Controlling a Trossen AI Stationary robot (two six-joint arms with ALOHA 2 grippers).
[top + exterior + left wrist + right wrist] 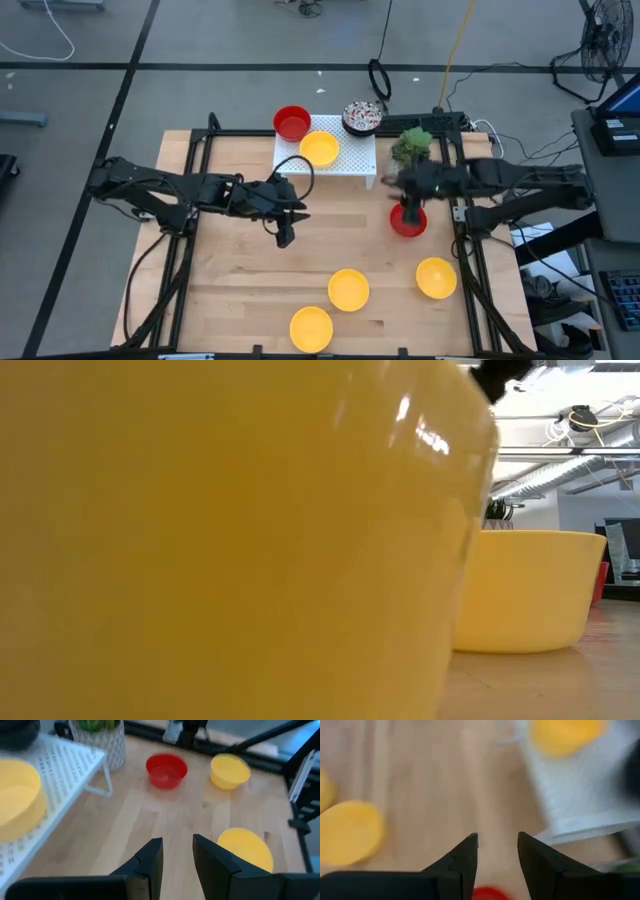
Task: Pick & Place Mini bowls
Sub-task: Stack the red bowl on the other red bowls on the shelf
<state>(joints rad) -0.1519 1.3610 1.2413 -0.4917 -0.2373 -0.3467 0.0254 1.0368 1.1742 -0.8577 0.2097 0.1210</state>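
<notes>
Three yellow mini bowls stand on the table's near half (348, 289), (311, 328), (436, 278). A fourth yellow bowl (319, 148) sits on the white perforated rack (350, 160). One red bowl (292, 122) and the speckled bowl (362, 117) stand at the rack's far edge. Another red bowl (408, 224) rests on the table right of the rack. My right gripper (497, 845) moves, part open, high over the table near that red bowl (490, 894), holding nothing. My left gripper (177, 851) is part open and empty over bare wood at the table's middle (285, 235).
A small white pot with a green plant (412, 145) stands by the rack's right end, close to my right arm. In the low view a yellow bowl (200, 540) fills most of the picture, with another (525, 590) behind it. Bare wood lies between the rack and the near bowls.
</notes>
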